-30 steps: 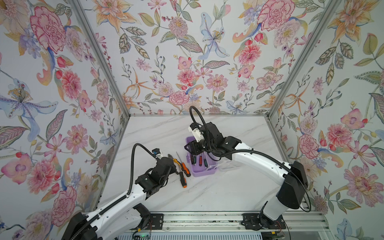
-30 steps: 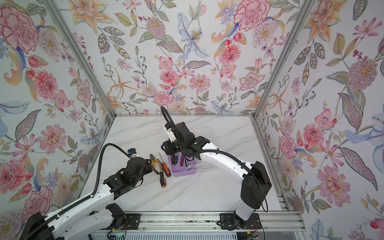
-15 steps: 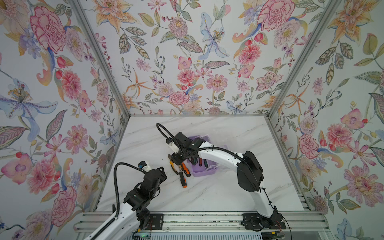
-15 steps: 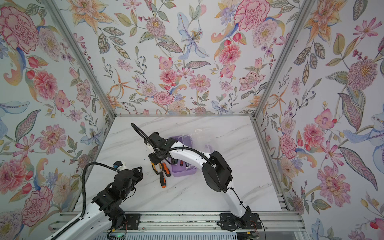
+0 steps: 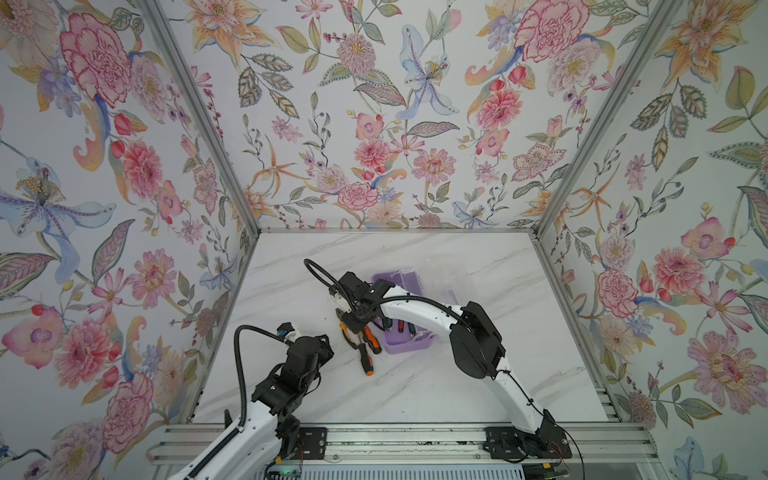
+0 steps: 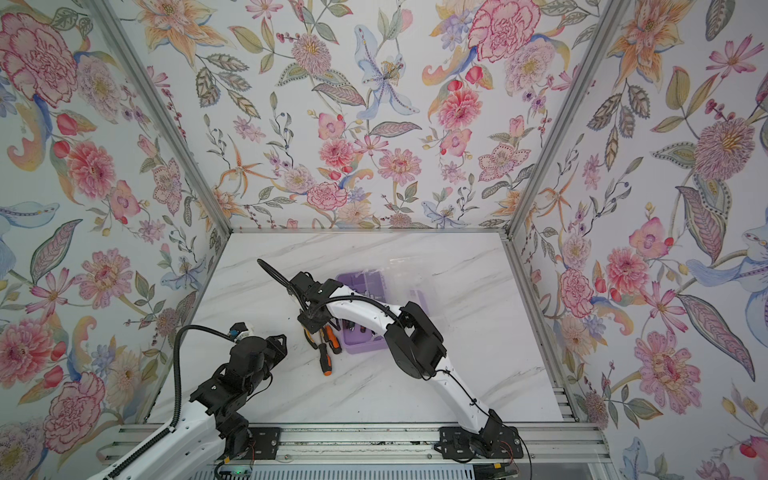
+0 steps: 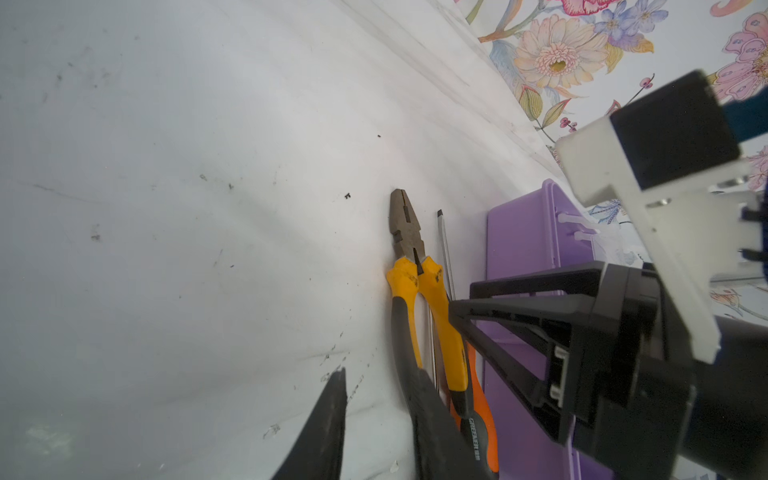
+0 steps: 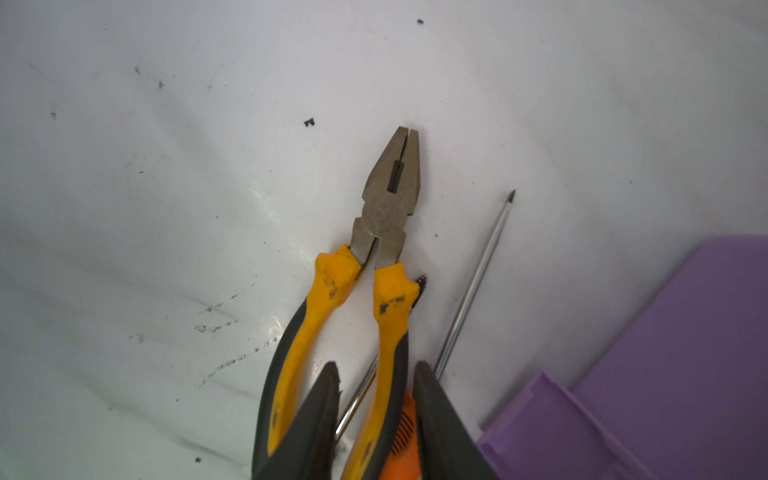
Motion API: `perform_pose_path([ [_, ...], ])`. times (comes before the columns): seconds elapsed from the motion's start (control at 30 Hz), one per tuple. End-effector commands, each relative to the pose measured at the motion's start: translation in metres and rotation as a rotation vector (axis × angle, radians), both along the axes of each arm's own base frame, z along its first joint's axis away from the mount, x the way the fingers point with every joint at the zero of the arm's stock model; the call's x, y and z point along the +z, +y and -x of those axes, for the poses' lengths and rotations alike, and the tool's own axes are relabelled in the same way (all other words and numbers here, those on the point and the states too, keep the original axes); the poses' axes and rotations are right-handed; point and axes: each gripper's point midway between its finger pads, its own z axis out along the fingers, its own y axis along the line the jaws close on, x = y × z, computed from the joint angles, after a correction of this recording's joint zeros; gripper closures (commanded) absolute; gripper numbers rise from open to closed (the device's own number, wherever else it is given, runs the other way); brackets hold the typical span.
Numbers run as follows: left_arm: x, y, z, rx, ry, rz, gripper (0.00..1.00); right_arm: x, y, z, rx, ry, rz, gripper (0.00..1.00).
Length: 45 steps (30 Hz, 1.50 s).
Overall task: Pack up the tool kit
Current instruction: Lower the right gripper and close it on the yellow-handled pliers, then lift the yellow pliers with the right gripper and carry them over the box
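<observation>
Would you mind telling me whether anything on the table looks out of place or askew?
Yes: the pliers and two orange-handled screwdrivers lie in an overlapping pile on the table beside the lilac box, not inside it; one shaft runs under a pliers handle.

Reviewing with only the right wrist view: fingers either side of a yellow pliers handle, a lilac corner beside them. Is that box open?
Observer: Yes, in both top views the lilac box is open, with small tools lying inside.
Operator: What else is outside it?
Observer: Two orange-black screwdrivers lie outside, beside the pliers.
Operator: Where's the other arm?
Observer: The left gripper hovers apart from the pliers, on their left in a top view, holding nothing.
</observation>
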Motion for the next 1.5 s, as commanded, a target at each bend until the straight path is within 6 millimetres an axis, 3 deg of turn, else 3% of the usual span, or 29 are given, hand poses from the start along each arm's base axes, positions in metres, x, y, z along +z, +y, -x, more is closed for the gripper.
perform_pose_path([
  [0.0,0.002,-0.002,-0.003,-0.015,-0.018,0.000,0.70,-0.006,-0.003,-0.002,0.012,0.007,0.029,0.68],
  [0.53,-0.001,0.004,-0.001,0.000,-0.015,-0.002,0.69,-0.032,-0.004,-0.007,-0.004,0.035,0.064,0.71],
  [0.7,0.000,0.005,-0.002,0.002,-0.018,-0.002,0.69,-0.031,-0.006,-0.008,-0.011,0.030,0.070,0.72],
  [0.83,0.000,0.006,-0.002,0.004,-0.017,-0.004,0.69,-0.029,-0.006,-0.011,-0.021,0.016,0.073,0.86],
  [0.97,0.002,0.006,-0.003,0.005,-0.021,-0.007,0.69,-0.019,-0.005,-0.012,-0.024,0.000,0.060,1.00],
  [1.47,0.029,0.005,-0.012,-0.028,-0.064,-0.078,0.69,0.061,0.009,-0.010,-0.041,-0.027,-0.104,1.00],
])
